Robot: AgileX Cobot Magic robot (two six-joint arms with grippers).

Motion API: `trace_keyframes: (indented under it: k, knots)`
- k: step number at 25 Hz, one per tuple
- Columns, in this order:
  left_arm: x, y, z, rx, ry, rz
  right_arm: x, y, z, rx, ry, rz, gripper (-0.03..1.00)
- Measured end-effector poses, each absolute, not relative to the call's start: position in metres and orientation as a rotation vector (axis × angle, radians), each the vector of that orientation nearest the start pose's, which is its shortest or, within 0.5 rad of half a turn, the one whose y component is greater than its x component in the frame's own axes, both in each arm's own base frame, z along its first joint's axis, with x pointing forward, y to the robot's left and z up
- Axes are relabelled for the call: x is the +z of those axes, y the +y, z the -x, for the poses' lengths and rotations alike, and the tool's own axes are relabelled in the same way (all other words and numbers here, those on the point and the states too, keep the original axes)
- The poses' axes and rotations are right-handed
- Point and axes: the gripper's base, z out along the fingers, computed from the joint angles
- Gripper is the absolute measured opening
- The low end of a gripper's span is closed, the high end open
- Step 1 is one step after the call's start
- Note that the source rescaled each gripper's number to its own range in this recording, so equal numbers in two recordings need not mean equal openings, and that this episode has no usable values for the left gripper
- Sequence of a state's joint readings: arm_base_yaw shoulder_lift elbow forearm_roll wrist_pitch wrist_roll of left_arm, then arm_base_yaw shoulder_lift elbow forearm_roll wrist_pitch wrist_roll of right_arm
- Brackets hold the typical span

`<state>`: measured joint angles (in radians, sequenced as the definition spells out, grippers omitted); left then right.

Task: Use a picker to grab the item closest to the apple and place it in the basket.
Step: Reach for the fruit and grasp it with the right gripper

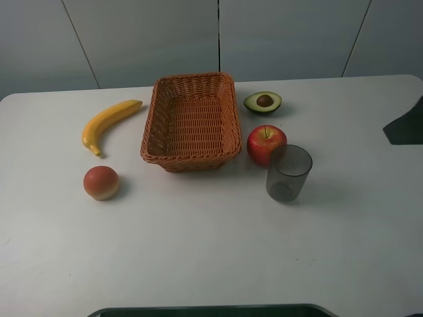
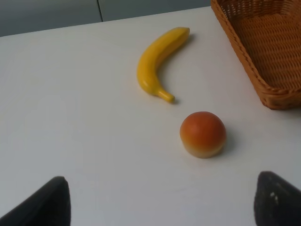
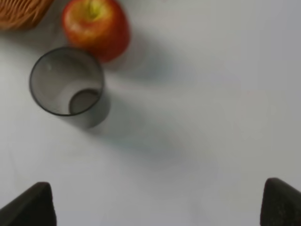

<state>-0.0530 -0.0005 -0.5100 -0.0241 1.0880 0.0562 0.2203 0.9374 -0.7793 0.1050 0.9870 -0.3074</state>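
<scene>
- On the white table point(image 1: 198, 264) all the things stand apart from the arms; it fills almost the whole high view.
- At the middle back is the woven basket point(image 1: 192, 158), orange-brown, with nothing inside.
- To the left of the basket lies the yellow banana point(image 1: 109, 122), curved, with its stem end toward the front.
- The grey see-through cup point(image 1: 289, 173) stands upright just beside the apple, at its front right; I cannot tell if they touch.
- The red apple point(image 1: 263, 142) sits near the right front corner of the basket.
- A round orange-red fruit point(image 1: 101, 183) rests in front of the banana.
- A half avocado point(image 1: 262, 102) lies behind the apple, cut face up.
- The left gripper point(image 2: 162, 207) has its jaws wide apart and holds nothing.
- The right gripper point(image 3: 157, 207) is also spread wide and holds nothing; the cup is near it.
</scene>
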Motion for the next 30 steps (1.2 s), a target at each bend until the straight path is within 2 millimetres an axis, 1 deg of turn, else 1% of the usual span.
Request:
trace_keyframes:
  k: [2,5,8,10,13,15,17,22,25,30]
  knots:
    - [0.278,-0.002,0.007,-0.027,2.058,-0.114,0.289,0.055,-0.174,0.106,2.583,0.707,0.94]
    - [0.278,-0.002,0.007,-0.027,2.058,-0.114,0.272,0.073,-0.198,0.120,2.629,0.791,0.99]
    - [0.278,-0.002,0.007,-0.027,2.058,-0.114,0.255,0.090,-0.213,0.129,2.679,0.889,1.00]
    - [0.278,-0.002,0.007,-0.027,2.058,-0.114,0.244,0.102,-0.219,0.142,2.694,0.967,1.00]
    - [0.278,-0.002,0.007,-0.027,2.058,-0.114,0.232,0.118,-0.223,0.179,2.687,1.104,1.00]
    - [0.278,-0.002,0.007,-0.027,2.058,-0.114,0.223,0.126,-0.223,0.206,2.683,1.197,1.00]
    - [0.278,-0.002,0.007,-0.027,2.058,-0.114,0.213,0.131,-0.224,0.221,2.695,1.252,1.00]
    - [0.278,-0.002,0.007,-0.027,2.058,-0.114,0.198,0.136,-0.227,0.242,2.740,1.289,1.00]
    - [0.278,-0.002,0.007,-0.027,2.058,-0.114,0.196,0.141,-0.228,0.241,2.717,1.297,1.00]
    - [0.278,-0.002,0.007,-0.027,2.058,-0.114,0.195,0.143,-0.230,0.236,2.693,1.286,1.00]
